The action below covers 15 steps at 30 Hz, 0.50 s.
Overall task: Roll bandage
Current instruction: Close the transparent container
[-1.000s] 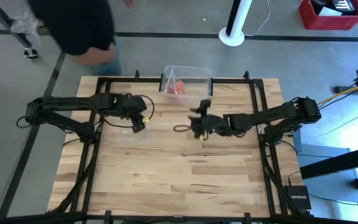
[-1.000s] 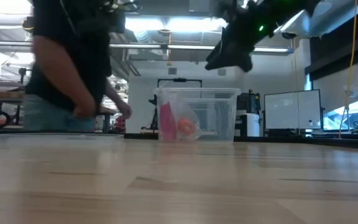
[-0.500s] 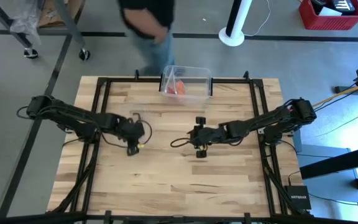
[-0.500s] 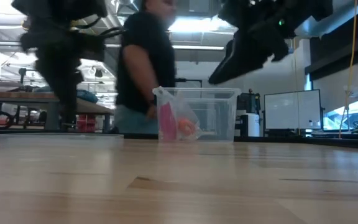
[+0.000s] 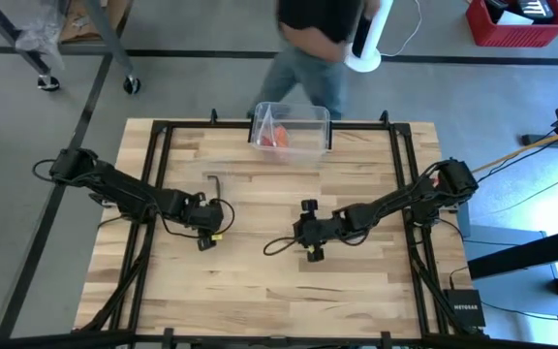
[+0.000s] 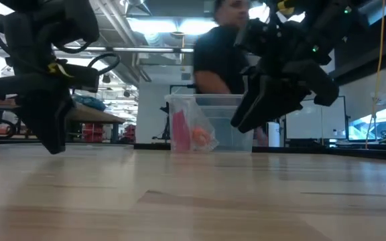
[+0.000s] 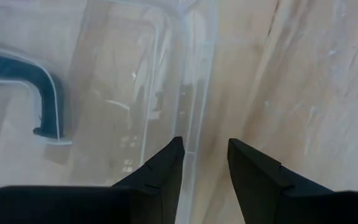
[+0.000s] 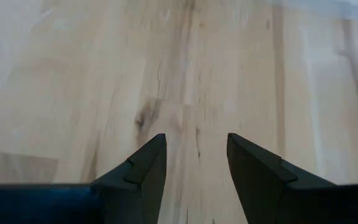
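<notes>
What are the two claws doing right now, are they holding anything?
Left claw: open, holding nothing, over the edge of a clear plastic lid on the table.
Right claw: open, holding nothing, above bare table.

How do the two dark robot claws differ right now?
The left gripper hangs over a flat clear plastic lid lying on the wooden table, while the right gripper hangs over bare wood near the table's middle. The left gripper reaches in from the left side, the right gripper from the right. Both have their dark fingers apart and hold nothing; the red bandage sits in the clear plastic bin at the far edge.
</notes>
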Each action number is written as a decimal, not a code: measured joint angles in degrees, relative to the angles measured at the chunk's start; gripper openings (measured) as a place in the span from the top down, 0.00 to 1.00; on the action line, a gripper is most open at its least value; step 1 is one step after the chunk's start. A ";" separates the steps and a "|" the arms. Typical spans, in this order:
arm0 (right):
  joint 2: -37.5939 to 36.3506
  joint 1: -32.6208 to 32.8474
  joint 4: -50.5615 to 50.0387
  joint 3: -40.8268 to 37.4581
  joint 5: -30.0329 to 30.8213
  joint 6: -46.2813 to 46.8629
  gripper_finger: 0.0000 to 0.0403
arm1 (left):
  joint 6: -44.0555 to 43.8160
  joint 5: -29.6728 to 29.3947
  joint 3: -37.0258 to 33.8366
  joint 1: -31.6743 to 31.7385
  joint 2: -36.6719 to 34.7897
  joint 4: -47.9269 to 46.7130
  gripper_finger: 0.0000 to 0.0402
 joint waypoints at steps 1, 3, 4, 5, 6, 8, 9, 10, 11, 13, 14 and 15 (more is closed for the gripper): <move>-0.03 0.25 0.16 0.02 0.55 0.03 0.58 | 0.02 -0.04 0.00 0.14 0.43 -0.07 0.71; -0.03 0.78 0.18 0.02 1.14 0.15 0.58 | 0.68 -0.26 0.02 0.30 1.03 -0.13 0.75; -0.03 0.92 0.37 0.02 1.45 0.17 0.58 | 1.08 -0.69 0.02 0.30 1.26 -0.02 0.79; -0.03 0.96 0.58 0.02 1.60 0.19 0.58 | 1.43 -1.15 0.03 0.30 1.61 -0.05 0.83; -0.03 1.23 0.59 0.02 1.76 0.26 0.58 | 1.46 -1.70 0.05 0.30 1.82 -0.14 0.89; -0.03 1.29 0.61 0.02 1.83 0.16 0.58 | 1.45 -2.42 0.11 0.30 2.29 0.13 0.97; -0.06 1.29 0.61 0.02 1.83 0.11 0.58 | 1.14 -2.97 0.09 0.28 2.40 0.22 0.98; -0.26 1.29 0.50 0.02 1.83 0.13 0.58 | 0.78 -3.42 0.09 0.26 2.42 0.22 0.97; -0.61 1.29 0.13 0.02 1.83 0.20 0.58 | 0.58 -3.89 0.15 0.26 2.44 0.09 0.98; -1.74 1.38 -1.51 0.02 1.81 0.29 0.58 | 0.45 -4.66 0.82 -0.19 2.10 -0.45 0.99; -2.63 1.78 -2.74 0.02 1.89 0.76 0.58 | 0.44 -4.92 1.36 -0.52 1.77 -0.95 0.99; -3.70 2.03 -4.05 0.02 2.36 1.23 0.58 | 0.43 -5.04 2.17 -0.90 1.29 -1.71 0.99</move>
